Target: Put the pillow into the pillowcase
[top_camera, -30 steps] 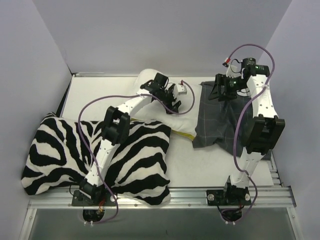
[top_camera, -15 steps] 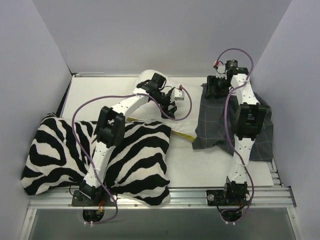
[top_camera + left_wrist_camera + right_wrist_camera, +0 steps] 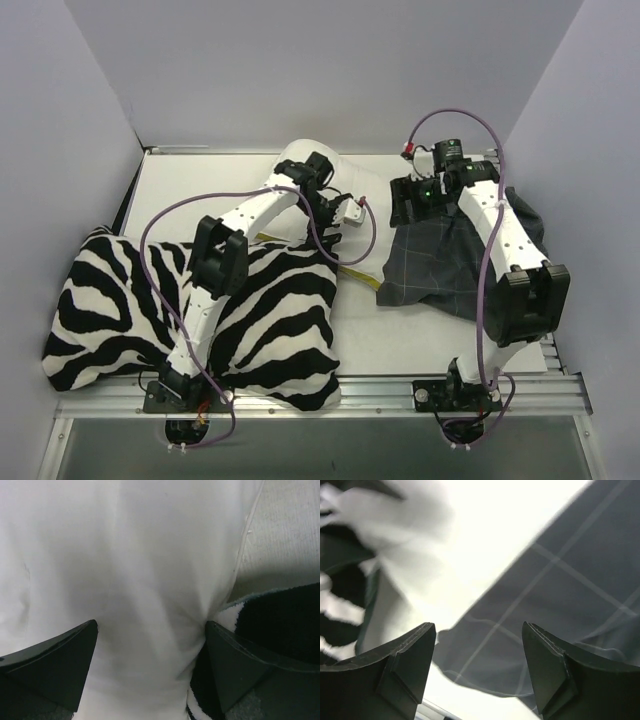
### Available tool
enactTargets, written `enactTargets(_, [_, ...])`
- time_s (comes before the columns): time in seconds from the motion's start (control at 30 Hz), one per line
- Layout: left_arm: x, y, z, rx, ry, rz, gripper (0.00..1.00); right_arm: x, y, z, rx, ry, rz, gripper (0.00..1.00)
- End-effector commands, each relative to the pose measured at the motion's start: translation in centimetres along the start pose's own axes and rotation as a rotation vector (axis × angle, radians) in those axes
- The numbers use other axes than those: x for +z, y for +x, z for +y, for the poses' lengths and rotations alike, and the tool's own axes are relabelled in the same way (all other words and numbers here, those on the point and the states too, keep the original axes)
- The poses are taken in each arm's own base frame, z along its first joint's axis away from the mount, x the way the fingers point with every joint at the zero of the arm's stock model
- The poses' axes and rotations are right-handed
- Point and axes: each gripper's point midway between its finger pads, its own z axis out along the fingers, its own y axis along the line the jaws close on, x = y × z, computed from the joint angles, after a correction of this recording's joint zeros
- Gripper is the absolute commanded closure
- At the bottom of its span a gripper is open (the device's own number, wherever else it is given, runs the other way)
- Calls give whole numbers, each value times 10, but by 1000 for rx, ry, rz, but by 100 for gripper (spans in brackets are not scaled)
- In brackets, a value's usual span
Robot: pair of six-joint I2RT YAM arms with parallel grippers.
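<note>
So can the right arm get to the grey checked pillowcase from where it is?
Probably yes. The right end effector hangs open well above the pillowcase near its edge, with nothing between them. The pillow and the zebra cushion lie off to the left, out of its way.

Boxed in by plain, pale lilac-grey panels: back wall (image 3: 320, 70) at 12 o'clock, left wall (image 3: 50, 150) at 9, right wall (image 3: 600, 150) at 3. White table (image 3: 200, 180) between, evenly lit, with soft shadows. Aluminium rail (image 3: 380, 385) along 6 o'clock, dull grey surface (image 3: 330, 450) beyond.
</note>
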Motion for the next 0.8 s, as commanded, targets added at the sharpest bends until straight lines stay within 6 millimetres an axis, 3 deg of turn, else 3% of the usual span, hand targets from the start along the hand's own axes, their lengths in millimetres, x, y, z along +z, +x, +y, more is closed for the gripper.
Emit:
enactTargets(0.0, [11, 9, -4, 52, 34, 104, 3, 12, 47, 12, 51, -24, 136, 31])
enactTargets(0.07, [28, 12, 1, 26, 39, 92, 11, 16, 62, 13, 89, -33, 189, 34])
enactTargets(0.13, [37, -8, 13, 45, 15, 32, 21, 18, 78, 12, 130, -41, 227, 36])
enactTargets(0.17, [47, -12, 15, 17, 19, 6, 35, 19, 81, 7, 151, -40, 233, 37])
enactTargets(0.2, [50, -25, 28, 38, -23, -40, 41, 20, 85, 3, 169, -40, 241, 38])
enactTargets(0.27, [61, -45, 33, -1, -43, -109, 51, 27, 89, -18, 212, -15, 262, 44])
enactTargets(0.3, [62, -59, 46, 22, -93, -151, 60, 30, 88, -28, 228, -1, 263, 49])
enactTargets(0.37, [63, -76, 48, -34, -108, -210, 73, 36, 71, -60, 284, 23, 235, 57])
enactTargets(0.4, [61, -86, 57, -35, -139, -250, 89, 38, 63, -71, 302, 30, 219, 62])
enactTargets(0.43, [57, -93, 61, -57, -154, -274, 96, 46, 52, -79, 322, 12, 206, 64])
enactTargets(0.47, [55, -97, 63, -136, -165, -293, 100, 38, 22, -90, 330, 17, 128, 64])
enactTargets(0.53, [45, -110, 70, -214, -198, -343, 100, 37, -6, -90, 318, -26, 67, 62])
enactTargets(0.57, [41, -114, 68, -226, -188, -362, 92, 30, -22, -88, 293, -36, 22, 59])
enactTargets(0.6, [36, -116, 67, -233, -191, -367, 78, 26, -26, -82, 278, -52, 14, 49])
enactTargets(0.63, [23, -123, 64, -222, -206, -374, 49, 13, -31, -75, 260, -56, -18, 44])
enactTargets(0.67, [25, -113, 60, -222, -212, -342, 40, 5, -29, -72, 257, -53, -24, 40])
enactTargets(0.7, [23, -113, 57, -208, -222, -334, 32, 3, -15, -69, 266, -47, -1, 36])
enactTargets(0.73, [8, -120, 54, -161, -248, -336, 22, -18, -12, -61, 251, -28, -36, 36])
enactTargets(0.77, [15, -105, 48, -172, -254, -293, 18, -26, -2, -58, 253, -8, -40, 36])
